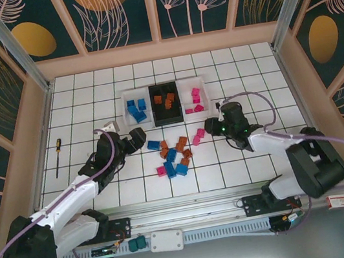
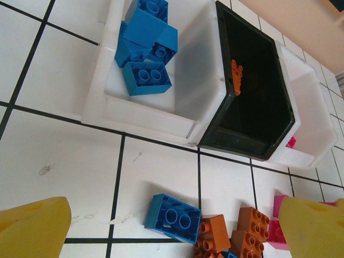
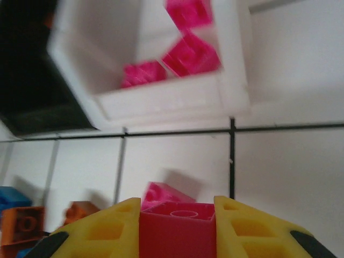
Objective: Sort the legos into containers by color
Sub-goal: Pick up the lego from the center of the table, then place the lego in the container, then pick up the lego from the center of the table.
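right gripper (image 1: 211,126) clamps pink lego (image 3: 177,230) (left gripper (image 1: 139,138) empty, spread)

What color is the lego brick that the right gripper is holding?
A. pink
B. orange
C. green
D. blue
A: in the right wrist view, a pink brick sits clamped between the two sides of the right gripper.
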